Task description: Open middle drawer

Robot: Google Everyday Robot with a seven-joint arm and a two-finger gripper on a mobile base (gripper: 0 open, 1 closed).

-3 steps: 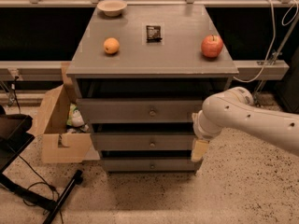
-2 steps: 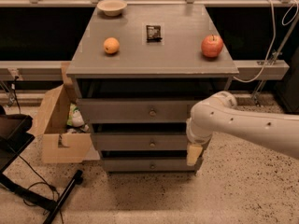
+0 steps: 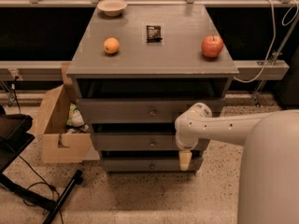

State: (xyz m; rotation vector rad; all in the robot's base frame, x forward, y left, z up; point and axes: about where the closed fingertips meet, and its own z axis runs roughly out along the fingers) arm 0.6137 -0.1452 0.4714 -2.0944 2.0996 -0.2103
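At the far left I see an open brown cardboard box (image 3: 55,129) on the speckled floor, touching the left side of the grey three-drawer cabinet (image 3: 154,59); it has not moved. On the cabinet top, a pale round bowl (image 3: 112,6) sits at the back left corner, a small orange fruit (image 3: 111,45) lies in front of it, and a flat dark packet (image 3: 153,32) rests near the middle, all where they were a moment ago. Below the top, the tall-fronted grey upper drawer (image 3: 121,111) comes first. Under it is the middle drawer (image 3: 126,143), a long flat grey panel with a small round knob (image 3: 152,144) at its centre, and under that the short grey lowest drawer (image 3: 135,164). The middle drawer's front has not shifted since the earlier frame. What has changed is my arm. The gripper (image 3: 185,160), a yellowish tip hanging beneath the white wrist, has come leftward and a little lower. It now hangs in front of the right part of the lowest drawer, right of the knob line and apart from the middle knob. I cannot tell whether the claw is wide or narrow. The white robot arm (image 3: 233,127) now covers the right end of the middle drawer's panel. Further right, a red apple (image 3: 212,46) stands unmoved on the cabinet's right edge, and a white cable (image 3: 275,36) hangs beyond it.
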